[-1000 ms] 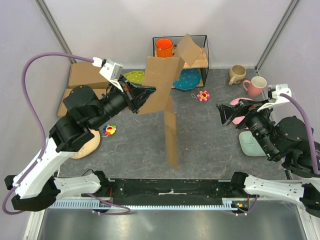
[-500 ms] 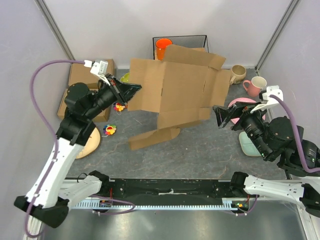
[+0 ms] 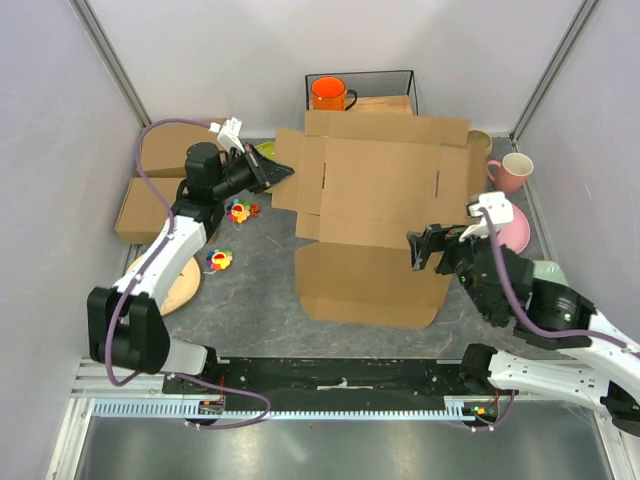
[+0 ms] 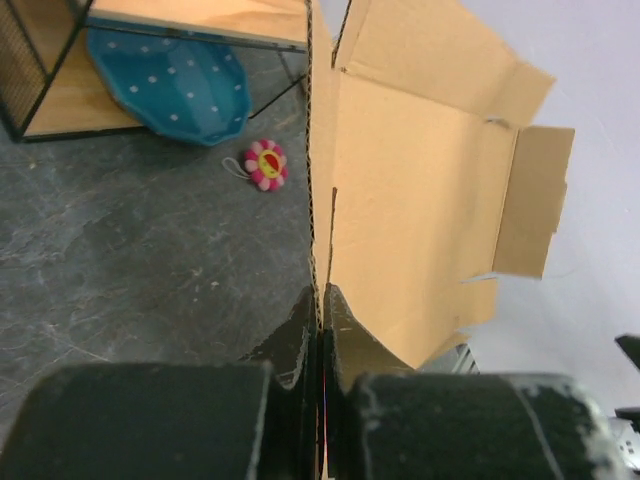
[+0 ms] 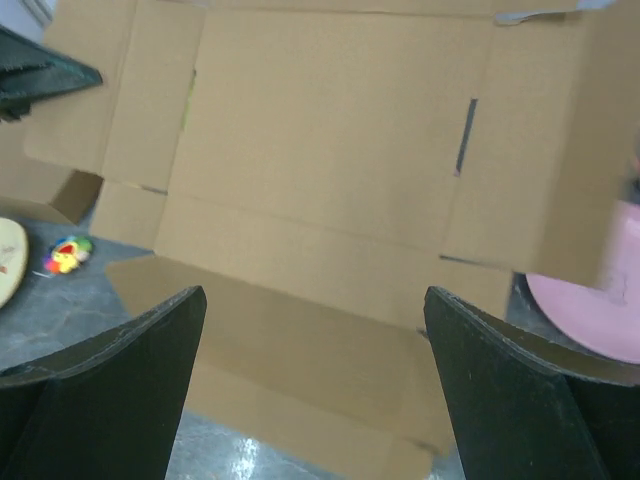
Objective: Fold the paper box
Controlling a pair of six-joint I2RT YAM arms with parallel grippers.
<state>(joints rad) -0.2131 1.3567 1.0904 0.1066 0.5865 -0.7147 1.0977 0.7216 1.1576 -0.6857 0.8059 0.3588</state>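
Note:
The paper box is a wide brown die-cut cardboard sheet, unfolded and held tilted above the middle of the table, its near flap touching down. My left gripper is shut on the sheet's left edge; in the left wrist view the edge runs straight out from between the closed fingers. My right gripper is open and empty, just off the sheet's right side. In the right wrist view the sheet fills the view between the spread fingers.
A wire rack with an orange mug stands at the back. Cardboard boxes lie back left. A pink mug, tan mug and pink plate sit right. Flower toys, a wooden disc and a blue plate lie around.
The left gripper swung the sheet from edge-on to spread flat and wide, moving back and left. The right arm moved in toward the sheet's right side.

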